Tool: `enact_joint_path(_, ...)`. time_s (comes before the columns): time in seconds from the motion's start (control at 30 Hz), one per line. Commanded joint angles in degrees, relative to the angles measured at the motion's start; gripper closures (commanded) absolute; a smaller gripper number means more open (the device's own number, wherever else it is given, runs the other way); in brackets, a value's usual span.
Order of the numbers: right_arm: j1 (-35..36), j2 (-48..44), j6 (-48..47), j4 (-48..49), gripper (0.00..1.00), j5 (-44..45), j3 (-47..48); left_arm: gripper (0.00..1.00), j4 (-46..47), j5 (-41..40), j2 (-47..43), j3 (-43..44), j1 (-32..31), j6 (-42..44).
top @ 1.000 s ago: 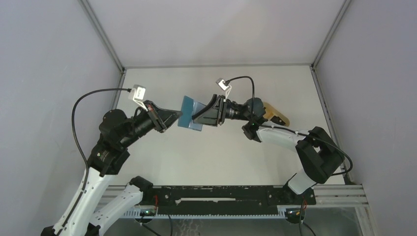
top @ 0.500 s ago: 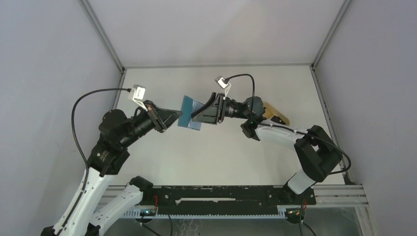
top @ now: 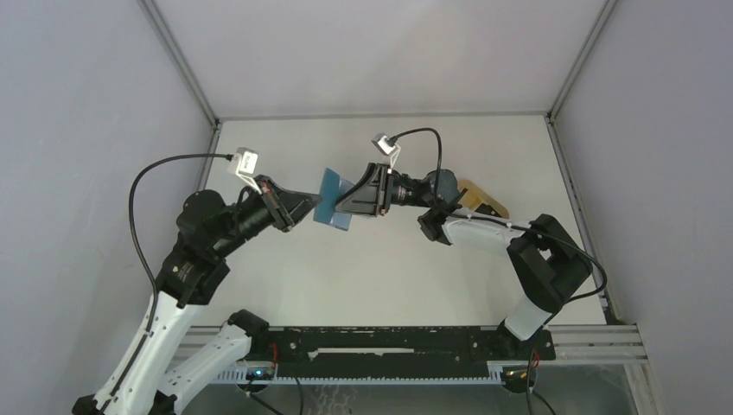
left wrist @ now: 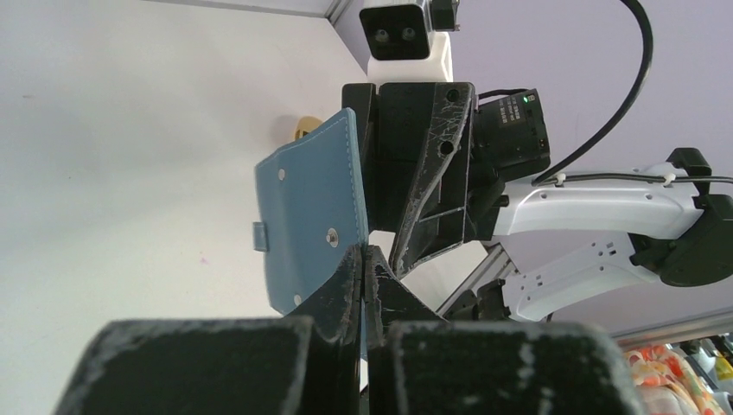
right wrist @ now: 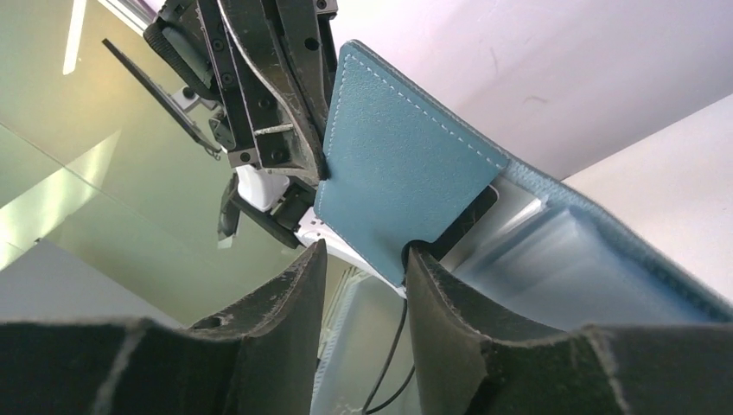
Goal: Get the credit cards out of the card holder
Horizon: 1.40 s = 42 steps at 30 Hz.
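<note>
The teal-blue card holder (top: 332, 199) hangs in the air above the table's middle, opened out between my two grippers. My left gripper (top: 315, 205) is shut on one edge of its snap-tab cover (left wrist: 309, 226), pinched at the fingertips (left wrist: 364, 258). My right gripper (top: 345, 206) faces it from the other side, fingers apart. In the right wrist view the lower corner of an inner pocket (right wrist: 398, 164) sits between them. A dark credit card (right wrist: 468, 216) shows in the notch of that pocket, next to my right fingertip (right wrist: 415, 259). One tan credit card (top: 485, 200) lies on the table.
The tan card lies at the right of the white table (top: 285, 147), partly behind my right arm (top: 484, 235). Grey walls close in the left, right and back. A black rail (top: 389, 341) runs along the near edge.
My right gripper has edged left onto the holder and its fingers have narrowed a little. The left gripper and the holder have hardly moved.
</note>
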Motion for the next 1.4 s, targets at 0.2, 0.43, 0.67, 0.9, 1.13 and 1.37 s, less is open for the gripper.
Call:
enact_joint_path(0.2,0.6,-0.1,1.7,4.1,0.87,-0.5,2.7,1.0,2.4,0.7,-0.1,1.1,0.3,1.5)
enact_joint_path(0.43,0.6,-0.4,1.3,3.4,1.0,-0.4,2.7,0.96,1.1,0.0,0.0,1.4,0.4,1.5)
enact_joint_path(0.67,0.8,-0.6,0.1,2.0,1.0,-0.2,2.7,0.63,0.0,0.6,0.6,1.8,0.4,1.6)
enact_joint_path(0.9,1.0,-0.8,-0.4,1.6,1.0,0.0,2.7,0.75,-1.1,-0.4,1.1,2.2,0.4,2.1)
enact_joint_path(1.13,0.6,-1.2,-1.1,0.1,1.0,0.0,2.7,1.0,-1.2,0.2,1.3,1.9,0.4,2.2)
enact_joint_path(1.37,-3.3,-4.7,-4.9,-7.0,0.33,1.3,0.2,1.0,-0.7,-1.7,-0.3,1.7,0.4,2.4)
